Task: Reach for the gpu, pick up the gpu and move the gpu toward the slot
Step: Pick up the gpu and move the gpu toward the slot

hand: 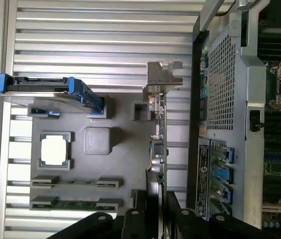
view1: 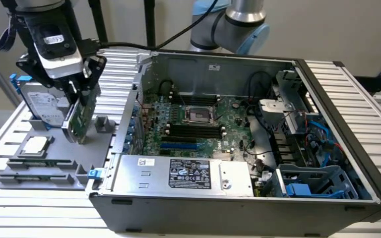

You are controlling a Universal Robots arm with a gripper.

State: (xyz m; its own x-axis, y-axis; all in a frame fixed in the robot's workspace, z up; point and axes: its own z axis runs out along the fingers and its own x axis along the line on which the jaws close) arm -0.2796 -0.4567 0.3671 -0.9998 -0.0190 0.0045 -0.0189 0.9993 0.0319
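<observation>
Gpu (view1: 79, 124): one thin green circuit-board card, standing upright on its long edge in the exterior view. From the wrist view it reads as a dark, narrow strip seen edge-on, with a silvery metal bracket (hand: 163, 79) at the end farthest from the fingers (hand: 175, 211). The end effector (view1: 81, 91) is closed onto the card's upper edge, one finger on each face. The card is over the grey tray (view1: 107, 148) (whether its lower edge is clear of the tray I cannot tell).

In the exterior view the gpu sits at nine o'clock from the one open computer case (view1: 257, 198), near its side wall but apart from it. A single small grey block (view1: 104, 124) stands at three o'clock of the card, between it and the case.

At nine o'clock of the card, just beside it, stands one silver hard drive (view1: 41, 106) with blue clips. One square processor chip (view1: 35, 146) lies in its recess at about seven o'clock. Two narrow memory sticks (view1: 38, 163) lie parallel, one beside the other, at six o'clock of the chip.

Inside the case lie one green motherboard (view1: 197, 119) and, at its six o'clock, one silver power supply (view1: 184, 173) with a label. Tray and case both rest on the slatted metal desk (view1: 376, 99).
</observation>
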